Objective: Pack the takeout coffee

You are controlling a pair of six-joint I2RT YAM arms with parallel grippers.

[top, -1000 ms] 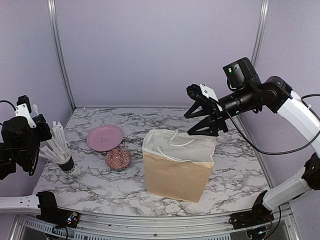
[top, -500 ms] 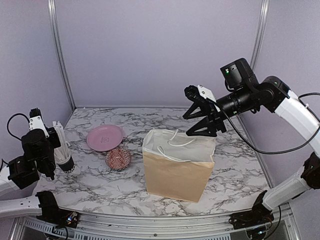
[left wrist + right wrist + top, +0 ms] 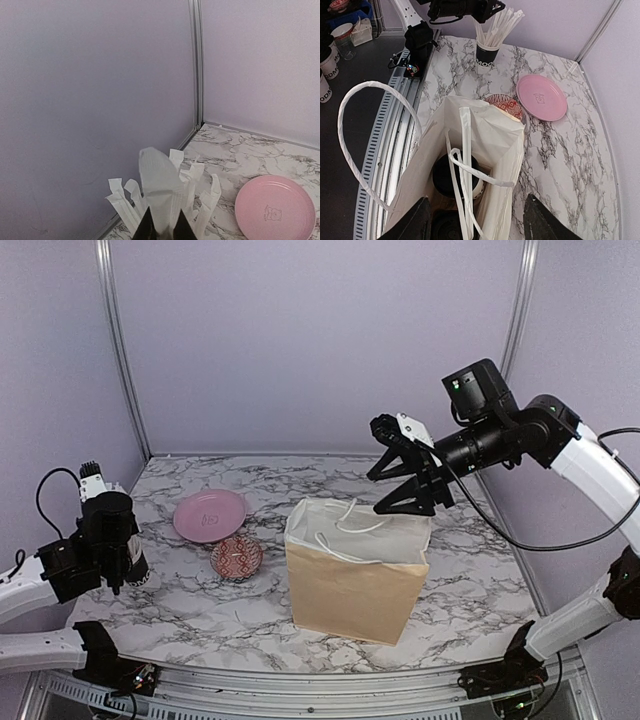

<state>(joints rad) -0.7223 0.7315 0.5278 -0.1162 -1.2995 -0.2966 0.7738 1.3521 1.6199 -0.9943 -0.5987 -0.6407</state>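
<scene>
Coffee cup (image 3: pixel 454 176) w/ black lid sits upright, down inside the bag (image 3: pixel 495 135). The bag's handle strings hang across it. A 2nd dark round thing is lower in the bag, too dim to tell what it is. The bag stands open on the tabletop (image 3: pixel 470 580), mid-right.

Right claw (image 3: pixel 378 492) hangs in the air over the bag's top, at the far side. Its fingers (image 3: pixel 410 225) are wide apart & hold nothing.

Left claw (image 3: pixel 164 231) is low at the left edge, right over the straw cup (image 3: pixel 487 52). One wrapped straw (image 3: pixel 160 185) sticks up btwn its 2 tips. The tips are v. close to it, but I can't tell if they pinch it or just sit beside it.

Pink plate (image 3: pixel 210 515) lies near the straw cup, toward the back. Small red bowl (image 3: pixel 237 557) sits btwn plate & bag, just beside the plate, a bit apart from the bag.
</scene>
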